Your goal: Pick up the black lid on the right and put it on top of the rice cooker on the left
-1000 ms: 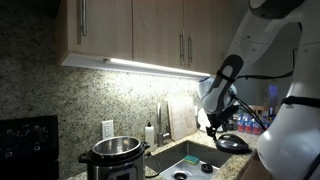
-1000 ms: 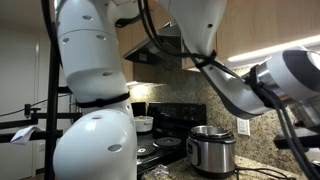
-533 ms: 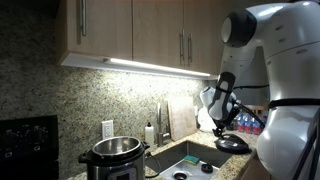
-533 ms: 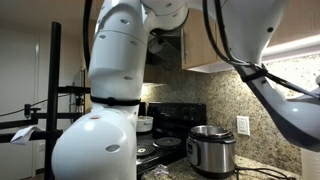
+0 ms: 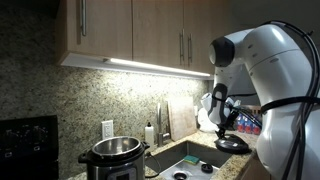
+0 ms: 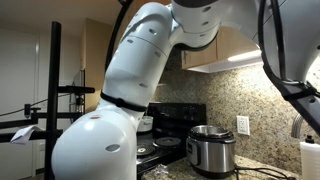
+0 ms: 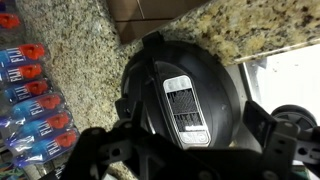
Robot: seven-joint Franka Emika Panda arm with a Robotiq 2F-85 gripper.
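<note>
gripper open above lid | risk: I close off-handle, glossy lid slips toward sink | cooker sits far left

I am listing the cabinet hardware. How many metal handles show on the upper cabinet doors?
3. One handle is on the door at picture left; a second handle and a third handle stand side by side near the middle. The robot arm may hide others.
</note>
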